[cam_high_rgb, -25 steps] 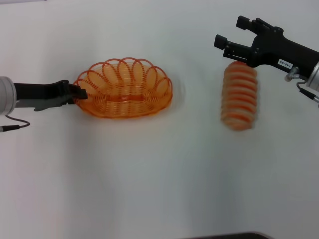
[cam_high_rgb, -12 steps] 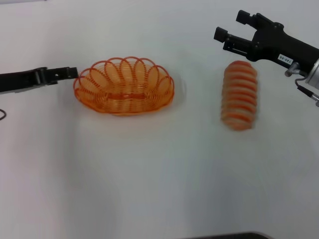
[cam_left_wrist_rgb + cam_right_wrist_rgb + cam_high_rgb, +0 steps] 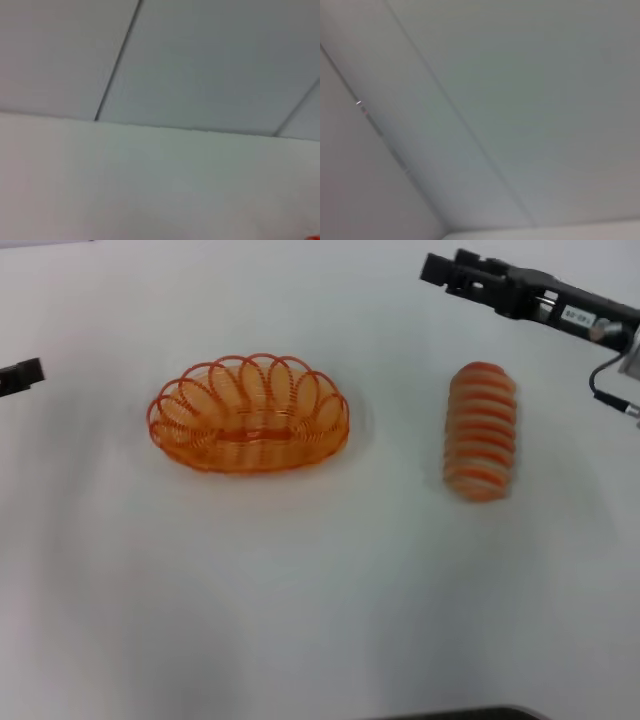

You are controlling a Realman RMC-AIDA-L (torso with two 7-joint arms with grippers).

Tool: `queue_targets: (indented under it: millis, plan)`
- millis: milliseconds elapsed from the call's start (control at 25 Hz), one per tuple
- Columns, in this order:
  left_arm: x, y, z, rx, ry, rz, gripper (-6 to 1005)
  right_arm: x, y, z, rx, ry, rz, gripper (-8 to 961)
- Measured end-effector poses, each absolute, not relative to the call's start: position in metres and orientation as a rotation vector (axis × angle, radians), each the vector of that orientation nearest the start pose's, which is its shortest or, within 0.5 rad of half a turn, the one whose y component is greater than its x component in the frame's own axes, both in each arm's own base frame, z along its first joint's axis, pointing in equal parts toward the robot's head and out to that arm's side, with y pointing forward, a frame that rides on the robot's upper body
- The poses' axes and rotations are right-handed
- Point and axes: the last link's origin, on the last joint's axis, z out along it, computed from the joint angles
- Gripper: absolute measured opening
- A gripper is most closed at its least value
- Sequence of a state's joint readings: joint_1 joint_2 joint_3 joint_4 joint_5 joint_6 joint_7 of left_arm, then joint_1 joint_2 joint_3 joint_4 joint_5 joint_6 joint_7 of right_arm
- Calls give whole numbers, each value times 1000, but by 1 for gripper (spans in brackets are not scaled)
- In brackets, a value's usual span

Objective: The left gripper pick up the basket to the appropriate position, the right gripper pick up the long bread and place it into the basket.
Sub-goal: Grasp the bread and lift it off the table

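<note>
Long bread [image 3: 481, 431] looks light, soft; grab mid-span crosswise. My right tool [image 3: 445, 271] apart, far right; left tool [image 3: 22, 375] state unclear.

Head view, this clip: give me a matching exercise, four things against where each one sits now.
Things:
1. basket
2. long bread
3. left pincer
4. right pincer

Places:
A. at the left edge of the view, clear of the basket
B. lying on the table on the robot's right side, nothing gripping it
C. at the far right of the table, beyond the bread's far end
D. standing on the table left of centre, with nothing inside

Pairs: 1-D, 2-B, 3-A, 4-C
</note>
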State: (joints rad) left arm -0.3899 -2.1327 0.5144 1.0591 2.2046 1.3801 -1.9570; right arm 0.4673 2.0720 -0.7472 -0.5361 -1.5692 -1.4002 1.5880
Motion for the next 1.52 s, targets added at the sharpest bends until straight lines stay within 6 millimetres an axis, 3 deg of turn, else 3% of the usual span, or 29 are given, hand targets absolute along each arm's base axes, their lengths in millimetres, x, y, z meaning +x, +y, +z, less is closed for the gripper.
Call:
queue_targets:
  millis: [280, 520, 920, 1520]
  plan:
    - [-313, 291, 81, -2409, -786, -541, 900, 240, 363, 31, -2407, 1389, 1005, 862]
    - [-305, 268, 74, -2607, -534, -538, 900, 224, 380, 46, -2439, 1671, 704, 860]
    - [-309, 252, 59, -2711, -466, -511, 899, 207, 385, 50, -2377, 1940, 244, 856]
    - [-309, 242, 41, -2809, -445, -483, 900, 230, 356, 55, -2285, 2121, -123, 850]
